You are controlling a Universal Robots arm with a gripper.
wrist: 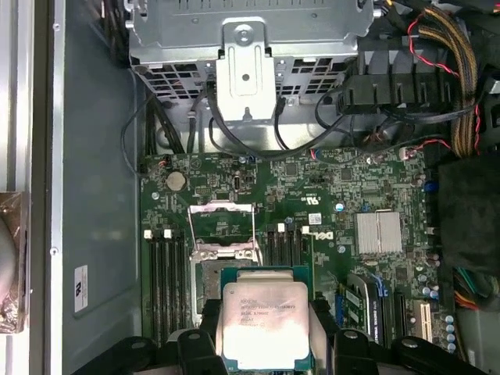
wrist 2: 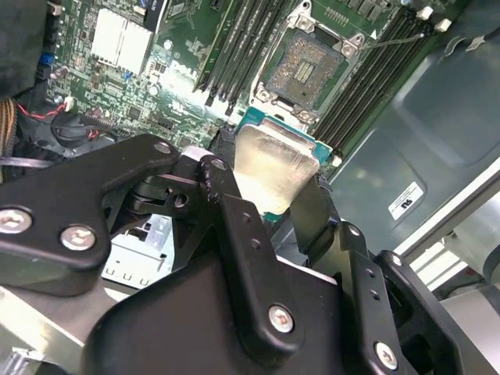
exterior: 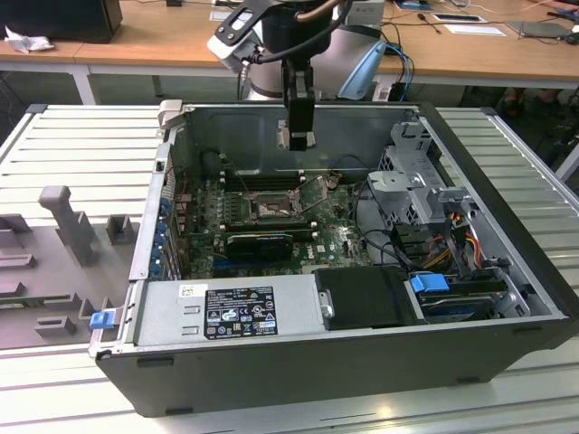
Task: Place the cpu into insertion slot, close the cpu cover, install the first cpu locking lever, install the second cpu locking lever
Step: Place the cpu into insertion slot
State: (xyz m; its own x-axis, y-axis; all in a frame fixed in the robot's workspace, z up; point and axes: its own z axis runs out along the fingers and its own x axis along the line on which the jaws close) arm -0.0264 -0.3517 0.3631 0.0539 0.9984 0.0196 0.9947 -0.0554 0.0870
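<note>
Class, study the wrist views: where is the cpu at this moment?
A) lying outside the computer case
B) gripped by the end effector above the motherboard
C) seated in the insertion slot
B: the cpu is clamped in the end effector, and the insertion slot beyond it lies bare.

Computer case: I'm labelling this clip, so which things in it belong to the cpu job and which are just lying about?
Job: gripper holding the cpu; insertion slot; cpu cover, open.
Lying about: memory slots; heatsink; drive cage; power supply.
</note>
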